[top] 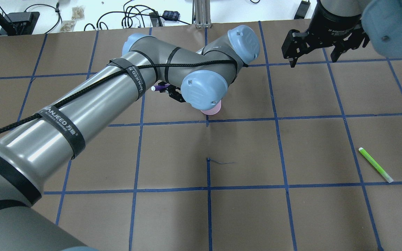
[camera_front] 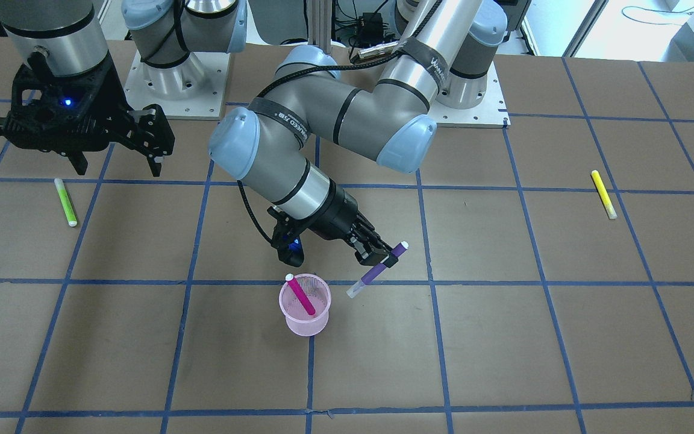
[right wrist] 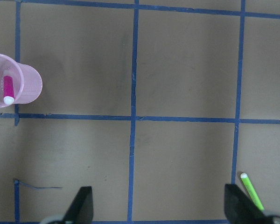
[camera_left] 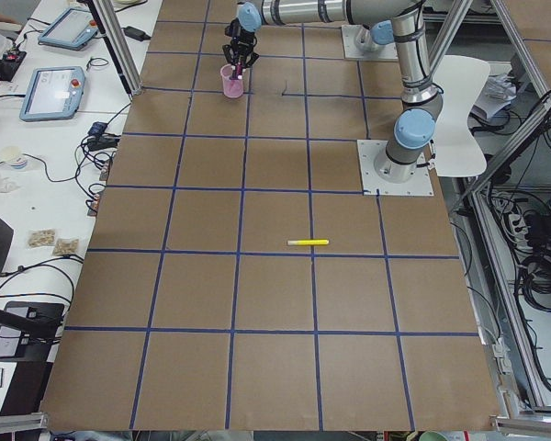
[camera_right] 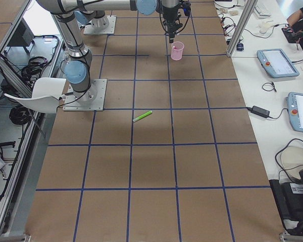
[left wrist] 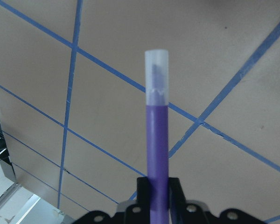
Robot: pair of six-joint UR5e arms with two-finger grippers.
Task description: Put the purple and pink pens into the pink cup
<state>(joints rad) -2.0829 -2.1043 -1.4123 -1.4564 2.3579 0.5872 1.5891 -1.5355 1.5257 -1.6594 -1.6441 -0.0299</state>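
Left gripper (camera_front: 383,258) clamps the purple pen (camera_front: 375,272), tilted cap-down just beside the pink cup (camera_front: 306,326) — angled to join the pink pen (camera_front: 302,295) inside — right gripper (camera_front: 118,163), far right, fingers wide

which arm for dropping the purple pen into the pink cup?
Left. The left tool grips the purple pen close beside the pink cup, which holds the pink pen. The right tool hangs open and empty, far off near the green pen.

Two silver-grey tubular arms with pale blue joint caps sit on white, screw-dotted base plates (camera_front: 202,90). The left arm (camera_front: 347,114) carries a braided black cable (top: 82,89) under white-lettered black straps (top: 61,129). The black right gripper (camera_front: 118,167) shows a blue light.
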